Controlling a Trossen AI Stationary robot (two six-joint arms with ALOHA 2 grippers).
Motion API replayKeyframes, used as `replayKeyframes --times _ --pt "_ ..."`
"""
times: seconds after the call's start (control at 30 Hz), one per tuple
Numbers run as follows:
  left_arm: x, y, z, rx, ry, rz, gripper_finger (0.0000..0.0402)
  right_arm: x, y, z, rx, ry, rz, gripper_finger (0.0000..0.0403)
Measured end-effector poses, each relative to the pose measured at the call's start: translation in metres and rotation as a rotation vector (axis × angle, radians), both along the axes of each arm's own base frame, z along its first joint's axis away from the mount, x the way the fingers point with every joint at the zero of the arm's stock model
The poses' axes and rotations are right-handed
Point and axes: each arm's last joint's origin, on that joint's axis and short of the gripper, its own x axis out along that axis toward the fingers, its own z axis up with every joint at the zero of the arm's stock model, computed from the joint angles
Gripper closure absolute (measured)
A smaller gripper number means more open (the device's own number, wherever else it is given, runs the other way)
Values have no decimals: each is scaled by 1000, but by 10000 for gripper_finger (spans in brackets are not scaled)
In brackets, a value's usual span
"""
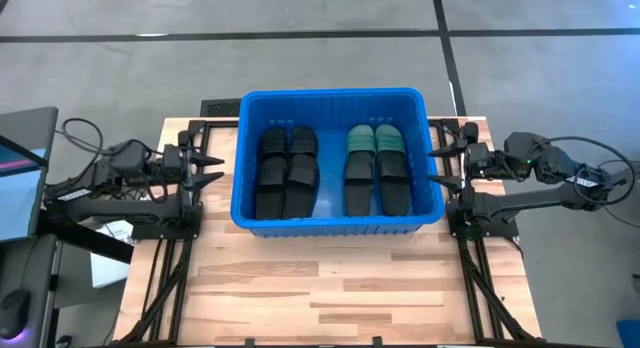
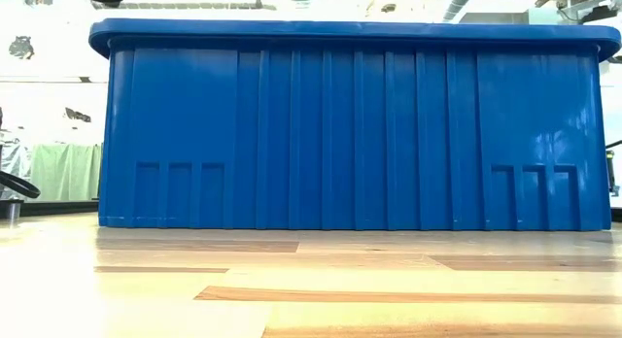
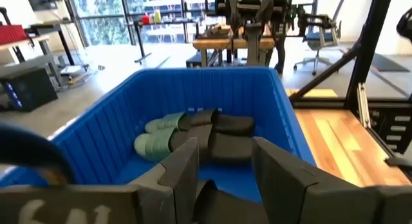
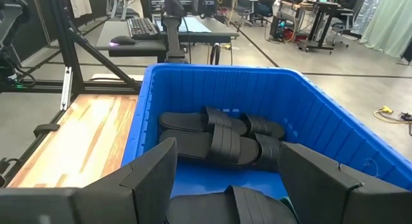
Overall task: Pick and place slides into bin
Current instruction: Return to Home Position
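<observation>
Blue bin [image 1: 336, 93] is holding probably all eight slides [image 1: 288, 168], so left gripper [image 1: 212, 171] and right gripper [image 1: 437, 163] are resting beside it, spread, empty.

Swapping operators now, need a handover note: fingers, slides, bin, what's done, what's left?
The left gripper: fingers open, empty, just left of the bin.
The right gripper: fingers open, empty, just right of it.
Slides: black slides and the teal pair all lie inside the bin; none on the table.
Done: loading, as far as the views show.
Left: park both arms at home.
</observation>
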Motion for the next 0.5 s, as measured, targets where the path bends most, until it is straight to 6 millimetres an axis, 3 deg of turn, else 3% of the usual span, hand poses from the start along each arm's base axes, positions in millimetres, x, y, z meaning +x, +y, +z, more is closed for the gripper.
replayKeyframes --times 0.5 --pt "-1 0 -6 -11 58 1 269 0 0 0 0 1 0 147"
